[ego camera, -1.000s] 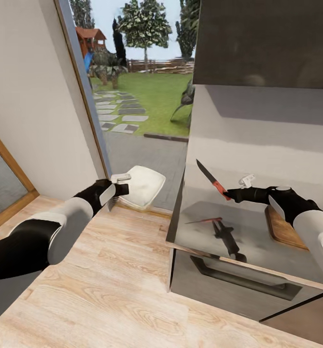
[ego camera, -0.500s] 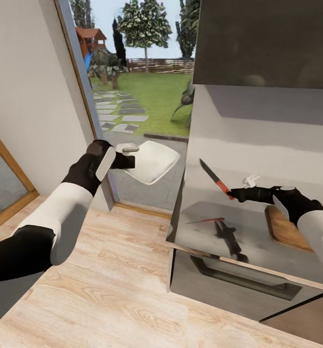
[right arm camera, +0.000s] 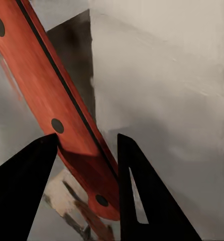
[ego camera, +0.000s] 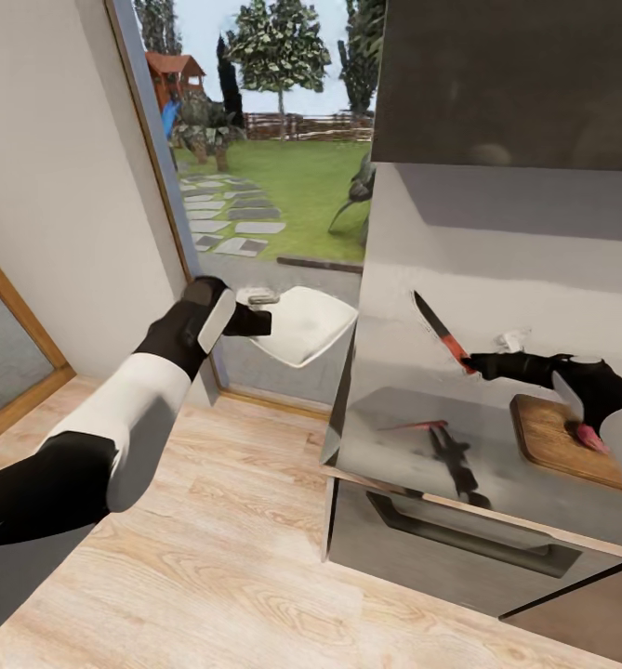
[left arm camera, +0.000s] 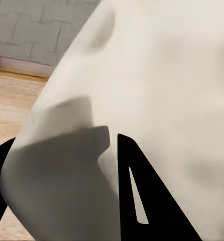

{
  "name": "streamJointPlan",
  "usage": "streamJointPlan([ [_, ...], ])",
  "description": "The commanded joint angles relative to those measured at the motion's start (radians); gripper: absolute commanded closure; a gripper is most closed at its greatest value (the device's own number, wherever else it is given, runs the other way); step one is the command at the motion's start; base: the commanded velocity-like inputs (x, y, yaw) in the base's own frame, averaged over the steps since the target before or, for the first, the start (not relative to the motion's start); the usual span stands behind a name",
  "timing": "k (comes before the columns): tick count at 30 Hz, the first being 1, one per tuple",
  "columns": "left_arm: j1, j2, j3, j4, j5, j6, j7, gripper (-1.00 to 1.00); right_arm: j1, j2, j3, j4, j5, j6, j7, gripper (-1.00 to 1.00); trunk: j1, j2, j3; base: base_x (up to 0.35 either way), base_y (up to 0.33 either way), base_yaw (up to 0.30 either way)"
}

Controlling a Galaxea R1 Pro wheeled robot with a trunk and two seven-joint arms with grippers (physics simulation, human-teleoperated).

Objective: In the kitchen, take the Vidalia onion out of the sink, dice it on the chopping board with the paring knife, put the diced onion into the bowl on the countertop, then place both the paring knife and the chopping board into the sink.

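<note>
Now both arms are loaded and up in the air. The left claw (ego camera: 266,321) is clamped on the rim of the bowl (ego camera: 304,324), holding the white dish out over the wooden floor (ego camera: 218,520), just beside the end of the desk (ego camera: 413,437) and in front of the glass door (ego camera: 255,177). In the left wrist view the bowl (left arm camera: 142,90) looms pale and glossy right against the dark fingers (left arm camera: 142,196), its rim caught between them.

Over on the other side, the right claw (ego camera: 483,362) is closed on the paring knife (ego camera: 443,333), gripping the red handle. The dark blade slants up and away toward the wall, hanging above the shiny grey desk surface, which mirrors knife and arm below. The right wrist view shows that red handle (right arm camera: 57,105) with its dark rivets running diagonally between the fingers (right arm camera: 147,196).

The chopping board (ego camera: 557,441) lies flat on the desk beneath the right forearm, near the front edge. Something small and reddish-pink sits at its right side, partly hidden by the arm; too little shows to name it.
</note>
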Motion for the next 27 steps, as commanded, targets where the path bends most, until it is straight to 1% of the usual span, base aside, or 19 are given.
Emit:
streamJointPlan([
  [1,-0.001,0.000,-0.003,0.010,0.012,0.003,0.008,1.00,-0.001,-0.004,0.003,-0.007,-0.009,0.008,-0.012,1.00,0.000,-0.002,-0.002,0.000,0.000,0.000],
  [7,-0.001,-0.001,-0.003,0.029,0.012,0.002,0.006,1.00,-0.001,-0.010,0.004,-0.040,-0.008,0.007,-0.117,1.00,0.000,-0.002,-0.002,0.000,-0.006,0.000],
  [13,-0.001,-0.001,-0.003,0.036,0.012,0.002,0.006,1.00,-0.001,-0.011,0.002,-0.046,-0.008,0.007,-0.182,1.00,0.000,-0.002,-0.002,0.000,-0.164,0.000],
  [22,-0.001,-0.001,-0.003,0.050,0.012,0.002,0.007,1.00,-0.002,-0.012,0.003,-0.047,-0.007,0.006,-0.206,1.00,0.000,-0.002,-0.002,0.000,-0.263,0.000],
  [27,-0.001,-0.016,-0.003,0.051,0.012,0.002,0.007,1.00,-0.001,-0.012,0.002,-0.047,-0.007,0.007,-0.217,1.00,0.000,-0.002,-0.002,-0.011,-0.283,0.000],
])
